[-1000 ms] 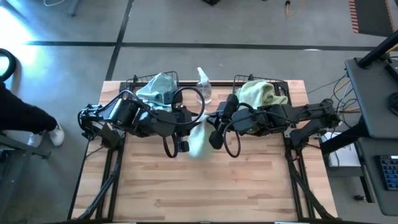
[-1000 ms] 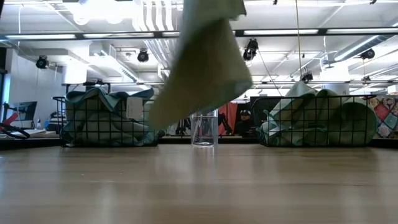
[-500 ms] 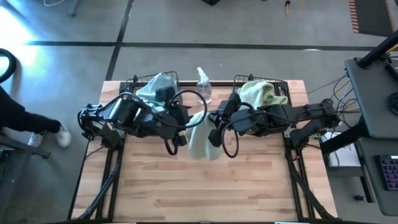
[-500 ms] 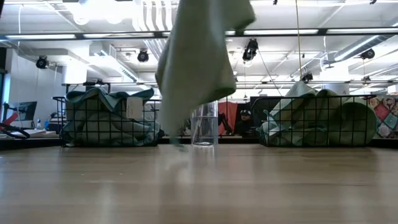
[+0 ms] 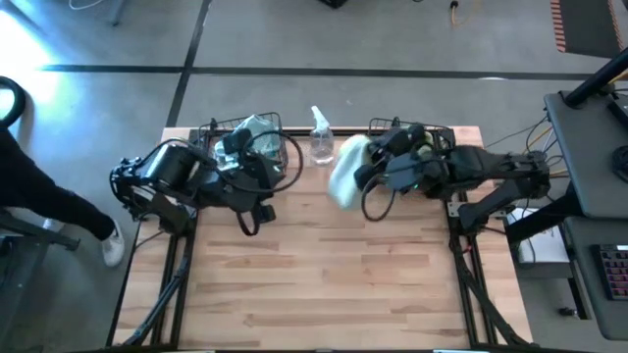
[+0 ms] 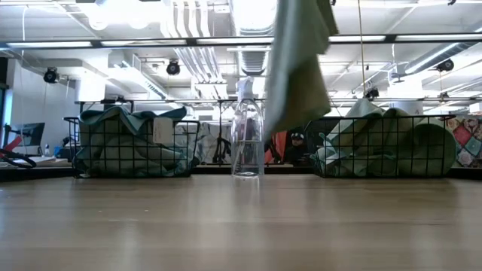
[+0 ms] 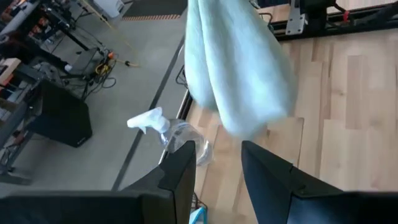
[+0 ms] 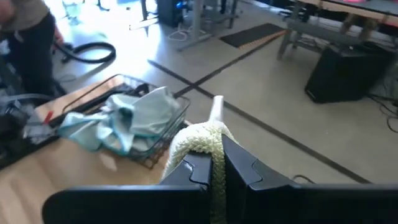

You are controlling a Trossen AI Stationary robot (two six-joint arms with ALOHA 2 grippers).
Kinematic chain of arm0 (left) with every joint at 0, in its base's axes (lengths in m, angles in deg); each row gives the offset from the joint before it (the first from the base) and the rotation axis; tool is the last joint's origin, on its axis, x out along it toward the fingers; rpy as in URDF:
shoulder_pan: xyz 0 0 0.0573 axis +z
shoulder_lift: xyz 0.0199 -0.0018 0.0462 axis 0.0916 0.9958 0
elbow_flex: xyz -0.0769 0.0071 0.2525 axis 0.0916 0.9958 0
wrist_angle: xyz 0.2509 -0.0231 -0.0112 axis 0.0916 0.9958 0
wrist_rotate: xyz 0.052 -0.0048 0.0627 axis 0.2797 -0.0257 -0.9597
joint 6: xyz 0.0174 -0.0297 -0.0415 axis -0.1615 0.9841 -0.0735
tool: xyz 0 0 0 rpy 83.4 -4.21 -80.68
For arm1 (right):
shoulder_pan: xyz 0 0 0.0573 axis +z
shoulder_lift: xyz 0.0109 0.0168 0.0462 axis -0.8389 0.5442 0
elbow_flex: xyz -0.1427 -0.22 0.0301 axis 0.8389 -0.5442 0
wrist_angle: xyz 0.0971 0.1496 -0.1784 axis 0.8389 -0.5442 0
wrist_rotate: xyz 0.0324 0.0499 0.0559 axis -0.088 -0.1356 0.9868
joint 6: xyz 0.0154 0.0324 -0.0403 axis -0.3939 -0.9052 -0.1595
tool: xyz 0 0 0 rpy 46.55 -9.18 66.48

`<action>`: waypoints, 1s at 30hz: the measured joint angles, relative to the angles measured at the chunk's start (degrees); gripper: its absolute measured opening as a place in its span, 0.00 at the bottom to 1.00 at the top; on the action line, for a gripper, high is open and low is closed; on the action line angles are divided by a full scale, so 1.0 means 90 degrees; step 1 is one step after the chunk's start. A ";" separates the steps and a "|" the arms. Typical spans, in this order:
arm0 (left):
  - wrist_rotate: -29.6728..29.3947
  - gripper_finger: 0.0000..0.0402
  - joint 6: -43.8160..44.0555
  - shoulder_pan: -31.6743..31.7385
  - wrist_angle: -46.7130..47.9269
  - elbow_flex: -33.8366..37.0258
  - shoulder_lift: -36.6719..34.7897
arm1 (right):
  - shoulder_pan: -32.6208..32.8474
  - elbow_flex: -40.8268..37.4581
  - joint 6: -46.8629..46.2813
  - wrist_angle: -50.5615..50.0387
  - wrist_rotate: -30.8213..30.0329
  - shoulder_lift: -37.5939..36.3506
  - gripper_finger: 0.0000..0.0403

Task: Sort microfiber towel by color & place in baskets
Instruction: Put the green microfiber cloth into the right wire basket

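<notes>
My right gripper (image 5: 365,169) is shut on a pale yellow-green towel (image 5: 343,169) above the far middle of the table, next to the right basket (image 5: 444,132), which holds yellow-green towels. The towel hangs high in the low view (image 6: 297,68). My left gripper (image 5: 257,211) is open and empty in front of the left basket (image 5: 211,129), which holds light blue towels (image 5: 250,132). A clear spray bottle (image 5: 321,145) stands between the baskets. My right gripper pinches a bunched part of the towel (image 8: 200,142) between its two fingers, coming from the table's right. How many layers it has, I cannot tell. The towel hangs slack below the fingers, and its lower end (image 6: 280,124) is clear of the table.
Both baskets stand at the table's far edge, with the bottle (image 6: 247,135) upright between them. The near half of the wooden table (image 5: 324,284) shows bare boards. A person's leg and shoe (image 5: 108,245) show at the left of the table.
My right gripper has carried the towel from the table's middle toward the far edge and the right basket. The towel has swung along below it, clear of the table. My left gripper has drawn back toward the table's left, away from the towel.
</notes>
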 joint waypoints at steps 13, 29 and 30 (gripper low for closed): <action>0.0070 0.28 0.0070 -0.0043 0.0284 0.0000 -0.0912 | -0.1170 0.0000 0.0068 -0.0588 -0.0040 -0.0686 0.02; 0.0066 0.28 0.0058 -0.0040 0.0260 0.0000 -0.1702 | -0.2554 0.0000 0.0022 -0.2300 -0.0262 -0.0933 0.02; 0.0066 0.28 0.0063 -0.0040 0.0238 0.0000 -0.1707 | -0.2621 0.0000 0.0022 -0.2482 -0.0262 -0.0933 0.02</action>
